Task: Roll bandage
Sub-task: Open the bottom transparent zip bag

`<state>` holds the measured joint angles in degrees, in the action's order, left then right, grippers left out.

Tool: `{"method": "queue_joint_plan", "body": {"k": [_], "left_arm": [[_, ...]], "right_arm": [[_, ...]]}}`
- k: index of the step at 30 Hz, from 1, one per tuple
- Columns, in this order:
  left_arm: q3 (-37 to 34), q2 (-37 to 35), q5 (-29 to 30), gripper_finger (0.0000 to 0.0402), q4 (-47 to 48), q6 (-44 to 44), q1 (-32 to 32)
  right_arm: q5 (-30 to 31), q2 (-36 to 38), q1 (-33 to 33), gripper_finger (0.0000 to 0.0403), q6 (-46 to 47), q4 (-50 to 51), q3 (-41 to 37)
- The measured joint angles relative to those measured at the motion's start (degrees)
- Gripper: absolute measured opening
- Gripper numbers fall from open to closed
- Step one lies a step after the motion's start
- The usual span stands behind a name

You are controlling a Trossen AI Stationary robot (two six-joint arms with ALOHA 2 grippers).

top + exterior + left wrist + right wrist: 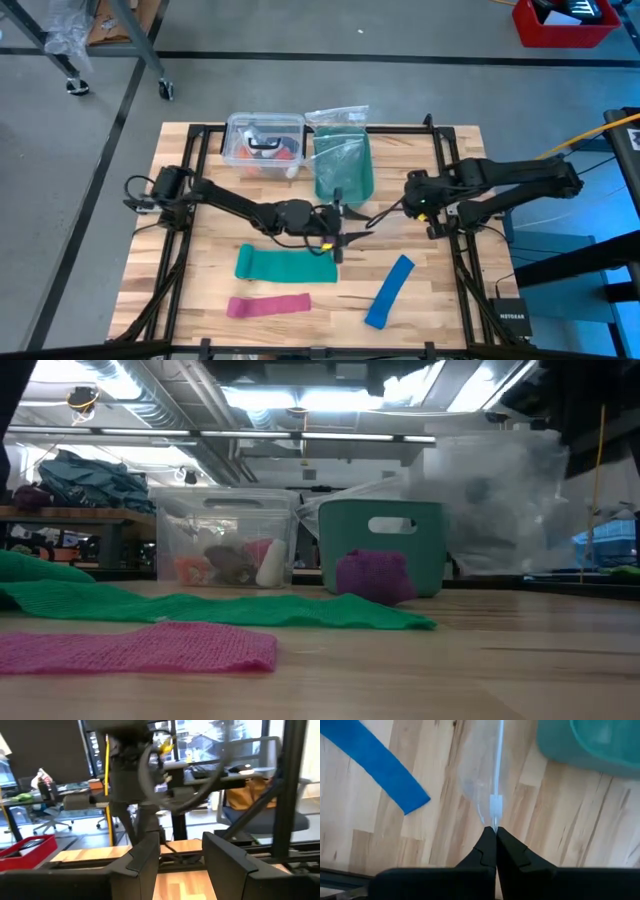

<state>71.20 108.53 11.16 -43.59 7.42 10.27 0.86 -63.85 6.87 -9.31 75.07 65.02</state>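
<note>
The bandage (pixel 375 576), a purple roll, sits at six o'clock of the teal bin (pixel 380 550), seemingly beneath the spread left gripper (pixel 336 220); the right gripper (pixel 495 834), at its three o'clock, pinches clear plastic (pixel 485 785).

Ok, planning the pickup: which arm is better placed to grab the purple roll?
Left, probably. The left gripper hovers mid-table by the teal bin with jaws open and empty; the purple roll sits before that bin. The right gripper is shut on clear plastic.
</note>
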Motion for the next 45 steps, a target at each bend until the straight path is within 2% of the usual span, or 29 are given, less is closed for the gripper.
{"method": "queue_joint_plan", "body": {"k": [11,21,28,33,42,45], "left_arm": [[3.3,3.9,0.0,0.0141,0.7,0.1,-2.0],[3.3,3.9,0.0,0.0141,2.6,0.1,-2.4],[3.3,3.9,0.2,0.0141,3.0,0.0,-3.4],[3.3,3.9,0.2,0.0141,5.0,-0.1,-3.6],[3.3,3.9,0.2,0.014,5.8,0.3,-2.7],[3.3,3.9,0.2,0.0127,5.8,0.3,-2.8]], "right_arm": [[0.0,-5.8,0.0,0.0,-3.4,-8.4,6.8],[-1.2,-7.6,0.0,0.0,-3.4,-15.4,7.5],[-2.1,-7.6,3.0,0.0001,-3.4,-16.0,7.5],[-0.2,-7.6,5.3,0.0001,-2.8,-15.1,7.5],[1.0,-7.6,5.5,0.0001,-2.7,-14.9,7.5],[1.0,-7.6,5.5,0.0001,-2.5,-15.0,7.5]]}}
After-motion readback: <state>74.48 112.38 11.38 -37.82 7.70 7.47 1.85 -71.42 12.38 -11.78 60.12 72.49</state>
